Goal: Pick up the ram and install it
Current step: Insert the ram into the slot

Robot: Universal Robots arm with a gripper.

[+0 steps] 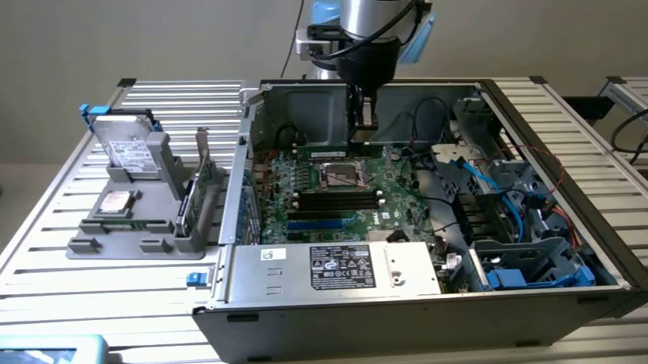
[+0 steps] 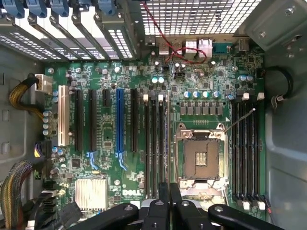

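The exterior view looks steeply down from farther off at the computer case point(image 1: 405, 322). The wrist view, at its 12 o'clock, faces straight down, close; both apparently share the motherboard point(image 1: 335, 193) point(image 2: 124, 76).

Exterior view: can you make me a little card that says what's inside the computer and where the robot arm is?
place: open computer case on a slatted table
end effector: shut, reaching down inside the case, over the far side of the motherboard
ram: thin green stick right by the end effector's tip; gripped or not, cannot tell
CPU socket: middle of the motherboard, uncovered
grey stand: on the exterior view's left, holding a hard drive and an expansion card
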